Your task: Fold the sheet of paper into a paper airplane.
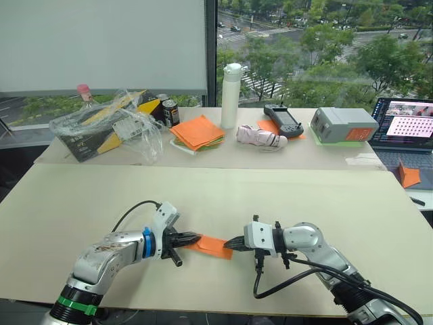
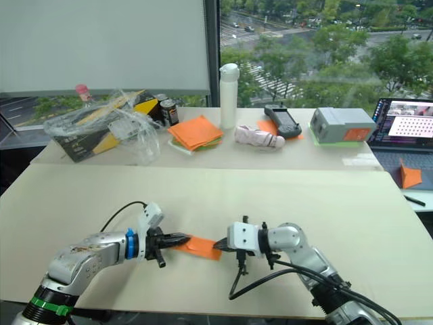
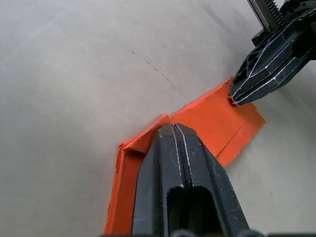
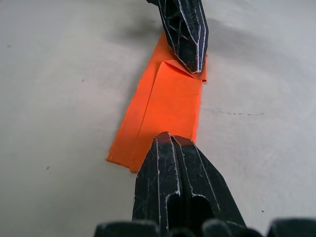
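your left gripper (image 1: 191, 238) has its two black fingers pressed together with no gap between them, the tips pinched on one end of the sheet of paper (image 1: 211, 245); in the left wrist view those closed fingers (image 3: 178, 163) lie over the orange surface, where a crease and a folded flap show beside them; your right gripper (image 1: 232, 242) points toward the left one from the opposite side, its fingers likewise drawn tight together, the tips meeting the other end of the same sheet; in the right wrist view the closed fingers (image 4: 174, 168) sit on the near edge of the paper (image 4: 165, 111), and the left gripper's tip presses the far edge, where a small corner is turned up; the paper is folded into a narrow strip with one layer lapped over another, lying flat on the pale table (image 1: 284, 196) between the two grippers, near the front edge; a black cable loops from each wrist.

farther back, on the second table against the window, you have a stack of orange and green sheets (image 1: 197, 132), a white bottle (image 1: 231, 95) just beside it, a crumpled clear plastic bag (image 1: 111, 128) over a dark box, a dark can (image 1: 170, 112), a handheld device (image 1: 283, 120), a grey box (image 1: 342, 125), and a laptop (image 1: 408, 128) with a small orange folded shape (image 1: 408, 175) near it.
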Controlling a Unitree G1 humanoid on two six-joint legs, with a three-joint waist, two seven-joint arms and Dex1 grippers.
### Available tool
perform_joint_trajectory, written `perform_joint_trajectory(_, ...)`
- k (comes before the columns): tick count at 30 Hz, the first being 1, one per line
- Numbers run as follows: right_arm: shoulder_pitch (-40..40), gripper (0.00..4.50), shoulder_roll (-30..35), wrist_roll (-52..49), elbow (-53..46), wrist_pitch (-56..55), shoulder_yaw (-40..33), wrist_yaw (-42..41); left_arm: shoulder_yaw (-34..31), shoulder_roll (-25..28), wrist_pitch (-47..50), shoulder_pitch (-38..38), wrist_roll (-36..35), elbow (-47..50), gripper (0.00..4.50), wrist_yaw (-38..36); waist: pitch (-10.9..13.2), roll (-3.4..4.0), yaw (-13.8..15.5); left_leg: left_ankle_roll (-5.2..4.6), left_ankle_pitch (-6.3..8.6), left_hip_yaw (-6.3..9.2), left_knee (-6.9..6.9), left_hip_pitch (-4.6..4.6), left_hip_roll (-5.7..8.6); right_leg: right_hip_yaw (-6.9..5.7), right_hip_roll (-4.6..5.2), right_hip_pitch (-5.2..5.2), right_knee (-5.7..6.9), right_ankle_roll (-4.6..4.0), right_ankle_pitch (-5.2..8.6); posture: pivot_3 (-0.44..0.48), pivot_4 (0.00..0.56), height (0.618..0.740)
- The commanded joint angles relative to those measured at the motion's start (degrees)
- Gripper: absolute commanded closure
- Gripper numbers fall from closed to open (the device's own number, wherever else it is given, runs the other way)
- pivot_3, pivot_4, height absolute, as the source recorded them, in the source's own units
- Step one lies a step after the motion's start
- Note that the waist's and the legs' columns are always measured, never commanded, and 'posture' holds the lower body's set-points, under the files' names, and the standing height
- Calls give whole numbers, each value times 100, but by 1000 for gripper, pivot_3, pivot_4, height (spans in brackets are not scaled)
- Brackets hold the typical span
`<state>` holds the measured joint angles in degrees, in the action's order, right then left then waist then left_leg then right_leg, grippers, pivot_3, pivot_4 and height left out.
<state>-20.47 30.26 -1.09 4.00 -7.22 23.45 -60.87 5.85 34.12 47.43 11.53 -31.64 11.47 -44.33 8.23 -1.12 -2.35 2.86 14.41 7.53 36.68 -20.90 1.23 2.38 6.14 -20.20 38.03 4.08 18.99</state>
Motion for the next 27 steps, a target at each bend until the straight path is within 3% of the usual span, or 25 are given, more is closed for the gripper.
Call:
perform_joint_trajectory(1,29,4485,112,174,119,51,91,-133,-101,141,117,-220,335,-504,4500,276,0,0,-5,0,0,0,-1,1,0,1,0,1,0,0,0,0,150,740)
perform_joint_trajectory(17,-23,4485,161,164,154,23,62,-236,-380,128,38,-523,348,-506,4500,364,-5,9,-14,0,0,-5,-19,21,-4,6,-1,8,0,0,0,0,150,740)
perform_joint_trajectory(27,-144,4485,-29,-102,140,38,-105,-218,-967,-103,643,-329,-309,16,4500,581,-4,6,-18,0,0,-6,-31,26,-7,7,-2,6,0,0,0,0,150,740)
